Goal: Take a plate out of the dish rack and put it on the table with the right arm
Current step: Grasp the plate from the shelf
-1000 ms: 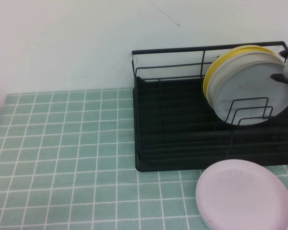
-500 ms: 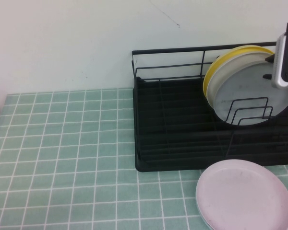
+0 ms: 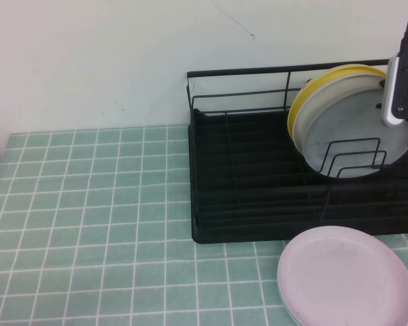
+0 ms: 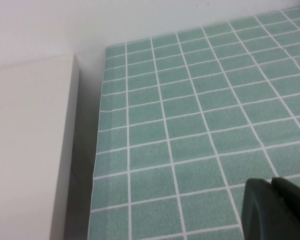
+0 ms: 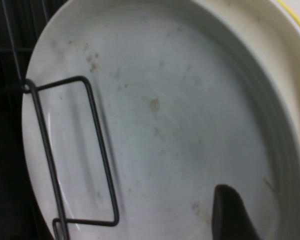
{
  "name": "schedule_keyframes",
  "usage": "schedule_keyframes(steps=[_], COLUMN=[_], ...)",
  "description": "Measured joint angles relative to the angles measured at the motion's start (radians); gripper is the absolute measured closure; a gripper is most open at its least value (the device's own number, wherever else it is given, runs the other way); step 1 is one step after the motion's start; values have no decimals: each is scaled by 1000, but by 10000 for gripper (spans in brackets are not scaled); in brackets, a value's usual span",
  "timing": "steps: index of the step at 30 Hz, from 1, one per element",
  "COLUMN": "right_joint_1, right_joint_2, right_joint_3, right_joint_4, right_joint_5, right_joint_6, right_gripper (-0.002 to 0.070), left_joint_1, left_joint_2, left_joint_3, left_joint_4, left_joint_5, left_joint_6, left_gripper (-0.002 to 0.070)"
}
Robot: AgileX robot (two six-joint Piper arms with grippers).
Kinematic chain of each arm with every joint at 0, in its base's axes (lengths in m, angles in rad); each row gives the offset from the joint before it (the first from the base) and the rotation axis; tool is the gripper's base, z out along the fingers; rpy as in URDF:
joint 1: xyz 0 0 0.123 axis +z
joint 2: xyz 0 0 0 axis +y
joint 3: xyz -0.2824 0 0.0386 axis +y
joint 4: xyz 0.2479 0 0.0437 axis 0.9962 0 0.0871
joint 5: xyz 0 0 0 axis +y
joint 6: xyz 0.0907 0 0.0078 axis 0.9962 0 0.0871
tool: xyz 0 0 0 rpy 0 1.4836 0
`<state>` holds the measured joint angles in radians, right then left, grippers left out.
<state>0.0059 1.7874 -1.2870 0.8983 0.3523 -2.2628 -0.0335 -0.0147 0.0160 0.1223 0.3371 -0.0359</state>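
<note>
The light-grey plate [image 3: 343, 129] stands on edge at the right end of the black dish rack [image 3: 258, 183], leaning behind a wire loop [image 5: 97, 145]. My right gripper [image 3: 402, 95] sits at the plate's upper right rim. In the right wrist view one dark finger [image 5: 230, 215] lies against the plate's scuffed face [image 5: 160, 115] and the other shows only at the edge behind the rim, so the right gripper [image 5: 270, 210] is shut on that rim. My left gripper [image 4: 272, 205] hangs shut over the tiled table [image 4: 190, 125], holding nothing.
A white plate [image 3: 299, 132] and a yellow plate [image 3: 294, 102] stand behind the grey one. A pale pink plate [image 3: 347, 278] lies flat on the table [image 3: 88, 204] in front of the rack. A white block [image 4: 30, 150] borders the table's left edge.
My right gripper has shifted down and slightly left along the plate's rim, and its fingers have closed in on it. The plate has not moved.
</note>
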Motion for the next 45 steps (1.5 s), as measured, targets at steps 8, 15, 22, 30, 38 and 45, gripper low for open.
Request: schedule_keyframes(steps=[8, 15, 22, 30, 38, 45], right_joint_1=[0, 0, 0, 0, 0, 0], right_joint_2=[18, 19, 21, 6, -2, -4], right_joint_3=[-8, -10, -10, -8, -7, -7], right_joint_4=[15, 30, 45, 47, 46, 46], right_joint_5=[-9, -40, -65, -67, -67, -67], right_joint_6=[-13, -13, -9, 19, 35, 40], right_gripper=[457, 634, 648, 650, 650, 651], left_joint_1=[0, 0, 0, 0, 0, 0], left_joint_2=[0, 0, 0, 0, 0, 0], left_joint_3=[0, 0, 0, 0, 0, 0], left_joint_4=[-5, -5, -5, -5, -5, -5], left_joint_5=[0, 0, 0, 0, 0, 0], left_joint_6=[0, 0, 0, 0, 0, 0], left_gripper=[678, 678, 678, 678, 678, 678])
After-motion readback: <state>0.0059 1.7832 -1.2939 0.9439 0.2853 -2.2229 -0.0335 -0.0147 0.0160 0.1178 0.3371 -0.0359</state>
